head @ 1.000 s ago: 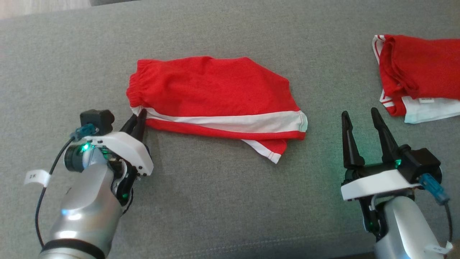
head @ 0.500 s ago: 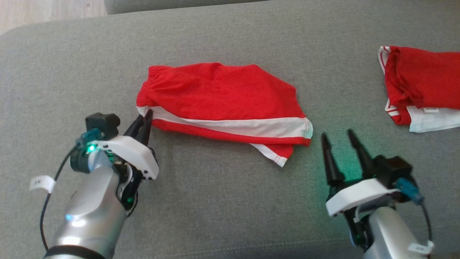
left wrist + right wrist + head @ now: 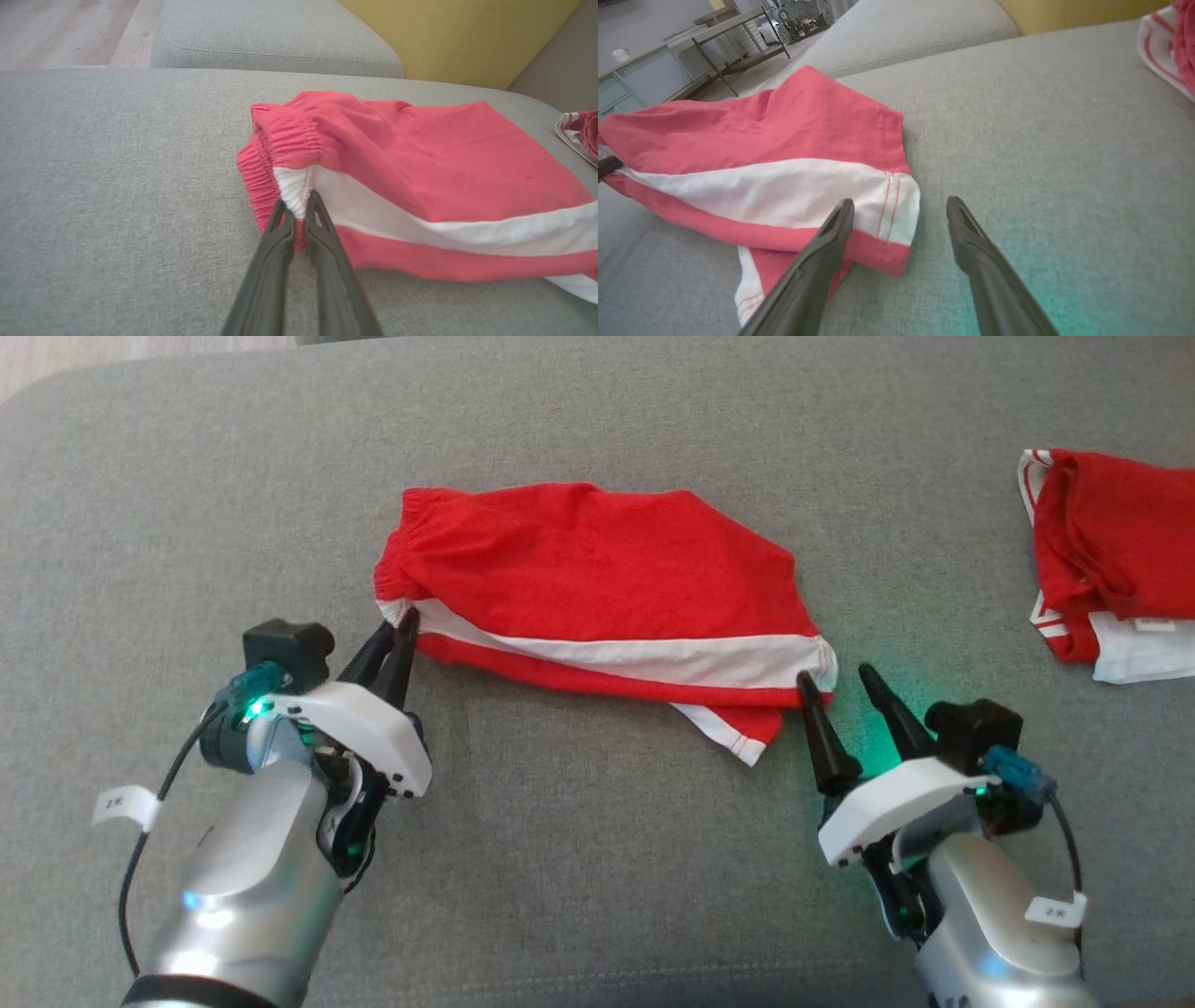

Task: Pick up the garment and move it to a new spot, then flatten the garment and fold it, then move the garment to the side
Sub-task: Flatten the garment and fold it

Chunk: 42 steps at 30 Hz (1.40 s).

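**Grey sofa, red shorts pinched at one end**

Grey cushion [image 3: 597, 877] carries the red shorts [image 3: 597, 569] mid-seat. The left gripper [image 3: 400, 623] is clamped on their waistband end; the right gripper [image 3: 834, 674] gapes wide at the hem corner. A shallow bite there could catch one layer and skew the fold. The writing on the white wrist tags [image 3: 119, 805] is too small to read.

Left gripper [image 3: 397, 623]: you see two long, dark, tapered fingers on a white plate [image 3: 359, 733] dotted with small dark screws.
Right gripper [image 3: 834, 675]: the same dark fingers and white plate.
Wrist cameras: a black block [image 3: 288, 649] on each wrist, with a blue connector [image 3: 247, 683].
Cables: a thin black cable [image 3: 122, 905] with a white label [image 3: 121, 803].
Forearms: your robot's forearm [image 3: 243, 905] is glossy silver.
Lights: small green lights glow at both wrists.
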Motion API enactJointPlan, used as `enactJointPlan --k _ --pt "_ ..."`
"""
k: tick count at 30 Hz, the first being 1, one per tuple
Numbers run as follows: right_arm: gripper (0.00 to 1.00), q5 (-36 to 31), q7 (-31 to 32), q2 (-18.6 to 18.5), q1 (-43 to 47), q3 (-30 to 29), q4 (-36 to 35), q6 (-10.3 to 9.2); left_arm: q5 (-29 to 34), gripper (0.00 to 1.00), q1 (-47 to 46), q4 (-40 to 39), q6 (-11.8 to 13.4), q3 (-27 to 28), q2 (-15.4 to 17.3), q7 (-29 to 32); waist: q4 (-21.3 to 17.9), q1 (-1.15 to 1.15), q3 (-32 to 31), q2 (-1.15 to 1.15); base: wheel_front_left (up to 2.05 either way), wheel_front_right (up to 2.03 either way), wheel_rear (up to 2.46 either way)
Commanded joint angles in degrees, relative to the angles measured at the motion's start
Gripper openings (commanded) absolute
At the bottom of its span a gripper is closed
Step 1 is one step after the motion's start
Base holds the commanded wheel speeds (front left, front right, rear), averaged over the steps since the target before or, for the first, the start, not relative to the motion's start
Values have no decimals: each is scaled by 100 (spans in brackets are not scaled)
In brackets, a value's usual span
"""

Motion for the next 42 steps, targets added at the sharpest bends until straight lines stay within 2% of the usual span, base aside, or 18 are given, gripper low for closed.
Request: enactJointPlan --k 1,17,19,20,21,22,23,32,38,42 --pt "100 95 -79 -9 -191 154 -18 -5 29 0 -95 -202 29 150 203 -4 16 0 12 0 0 0 0" --pt "100 613 -333 -9 -461 508 549 -5 -35 0 10 -384 128 84 286 86 -3 0 20 0 0 0 0" --pt "33 662 -351 -9 -480 566 590 -5 -42 0 16 -399 134 73 293 96 -9 0 20 0 0 0 0" --pt "33 662 -351 -9 -480 566 590 -5 -42 0 16 -399 134 73 293 96 -9 0 20 0 0 0 0" --pt "15 676 -360 -9 -492 589 608 -5 -46 0 17 -409 138 69 297 101 -11 0 26 0 0 0 0" --pt "4 684 -372 -9 -505 607 623 -5 -50 0 18 -419 143 65 302 106 -13 0 33 0 0 0 0" --pt "1 680 -386 -9 -519 621 632 -5 -53 0 18 -430 148 61 308 112 -16 0 41 0 0 0 0" --pt "0 390 -509 -44 -584 530 583 -5 -94 0 10 -497 172 36 361 147 -33 0 81 0 0 0 0" --pt "0 -27 -531 -140 -464 341 161 -5 -102 0 23 -570 193 18 419 143 -45 0 -90 0 0 0 0" --pt "0 -381 -533 -335 -368 281 -162 -5 -55 0 16 -763 216 -33 494 188 -48 0 -282 0 0 0 0"
